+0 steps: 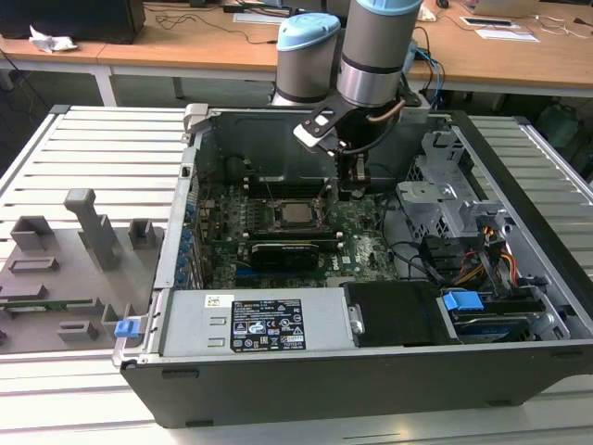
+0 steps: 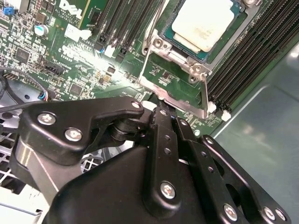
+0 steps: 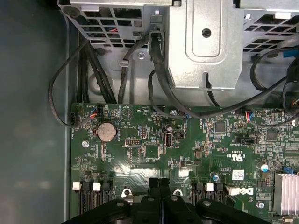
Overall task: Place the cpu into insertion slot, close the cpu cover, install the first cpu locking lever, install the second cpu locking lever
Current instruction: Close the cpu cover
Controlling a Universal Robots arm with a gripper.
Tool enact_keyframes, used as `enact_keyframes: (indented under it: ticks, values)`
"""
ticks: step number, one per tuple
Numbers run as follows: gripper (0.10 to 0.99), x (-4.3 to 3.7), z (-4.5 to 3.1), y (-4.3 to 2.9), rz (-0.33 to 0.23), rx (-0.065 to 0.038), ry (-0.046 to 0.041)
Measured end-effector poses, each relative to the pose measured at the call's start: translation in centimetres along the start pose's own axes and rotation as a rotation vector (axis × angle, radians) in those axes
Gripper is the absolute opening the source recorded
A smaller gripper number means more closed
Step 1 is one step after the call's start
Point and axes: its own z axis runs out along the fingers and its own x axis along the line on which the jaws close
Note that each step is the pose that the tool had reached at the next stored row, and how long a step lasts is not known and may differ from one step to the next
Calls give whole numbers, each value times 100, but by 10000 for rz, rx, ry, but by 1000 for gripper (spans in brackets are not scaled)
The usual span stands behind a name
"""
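Note:
The cpu (image 2: 203,23), a pale silver square chip, lies flat in the insertion slot (image 2: 240,18) on the green motherboard; in the exterior view the cpu (image 1: 296,213) sits mid-board inside the open case. The cpu cover (image 2: 180,103), a thin silvery frame with a window, is swung open away from the chip toward my gripper. My gripper (image 2: 157,103) is shut, its black tips right at the cover's free edge; they do not pinch it. In the exterior view the gripper (image 1: 350,190) hangs just to the right of the socket. The first wrist view shows the fingers (image 3: 153,184) pressed together.
Long black memory slots (image 2: 252,51) flank the socket. A black expansion card (image 1: 287,252) lies nearer the power supply (image 1: 259,324). A metal drive cage (image 3: 205,42) and black cables (image 3: 159,60) crowd the board's edge. A grey fixture (image 1: 65,269) stands outside the case on the exterior view's left.

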Motion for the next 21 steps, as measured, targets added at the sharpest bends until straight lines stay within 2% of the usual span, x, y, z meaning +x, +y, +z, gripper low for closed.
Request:
enact_keyframes:
  ticks: [21]
  values:
    - [106,2,3,-100,0,0,1]
